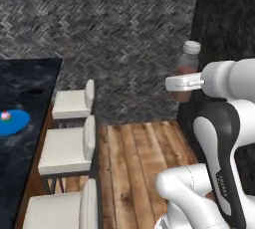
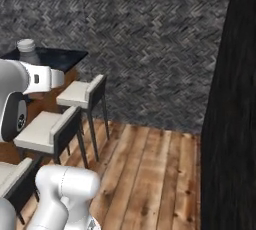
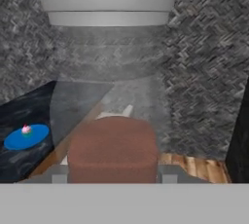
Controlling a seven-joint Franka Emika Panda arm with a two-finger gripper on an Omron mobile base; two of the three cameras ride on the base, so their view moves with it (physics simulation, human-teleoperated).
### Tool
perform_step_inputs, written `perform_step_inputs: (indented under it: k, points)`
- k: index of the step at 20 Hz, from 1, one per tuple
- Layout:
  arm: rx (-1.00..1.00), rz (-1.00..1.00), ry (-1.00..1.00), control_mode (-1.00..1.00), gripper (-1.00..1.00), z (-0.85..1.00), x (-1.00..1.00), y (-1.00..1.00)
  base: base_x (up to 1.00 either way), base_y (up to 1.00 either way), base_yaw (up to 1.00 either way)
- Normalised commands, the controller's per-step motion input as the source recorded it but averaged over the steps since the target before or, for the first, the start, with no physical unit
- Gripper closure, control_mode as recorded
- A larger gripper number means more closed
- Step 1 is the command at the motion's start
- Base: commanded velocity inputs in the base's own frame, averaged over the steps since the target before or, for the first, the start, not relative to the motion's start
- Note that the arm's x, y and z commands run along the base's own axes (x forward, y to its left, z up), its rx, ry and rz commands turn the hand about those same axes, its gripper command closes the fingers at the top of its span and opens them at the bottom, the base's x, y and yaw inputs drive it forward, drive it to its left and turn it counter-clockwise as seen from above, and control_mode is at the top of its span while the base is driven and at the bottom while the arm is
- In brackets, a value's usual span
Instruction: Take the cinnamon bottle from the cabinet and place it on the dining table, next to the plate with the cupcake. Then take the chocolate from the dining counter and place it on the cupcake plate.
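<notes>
Currently, in the left base view, the gripper (image 1: 185, 82) is clenched on the bottle (image 1: 188, 68), upright in the air above the wooden floor (image 1: 134, 158), well apart from the table (image 1: 30, 88). The plate (image 1: 12, 122) with the cupcake (image 1: 5, 116) lies near the table's right edge. Right base view: bottle (image 2: 27, 50) cap above the hand. Hand view: bottle (image 3: 112, 91) fills the centre; plate (image 3: 27, 137) lies at left.

White stools (image 1: 67, 151) (wooden floor (image 1: 139, 158))
</notes>
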Motion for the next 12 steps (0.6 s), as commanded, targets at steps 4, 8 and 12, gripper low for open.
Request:
perform_step_inputs:
  k: [4,8,12]
  points:
    - [0.00,0.00,0.00,1.00,1.00,0.00,0.00,0.00,0.67,-0.29,0.27]
    - [0.00,0.00,0.00,1.00,1.00,0.00,0.00,0.00,0.66,-0.28,0.28]
    - [0.00,0.00,0.00,1.00,1.00,0.00,0.00,0.00,0.63,-0.29,0.29]
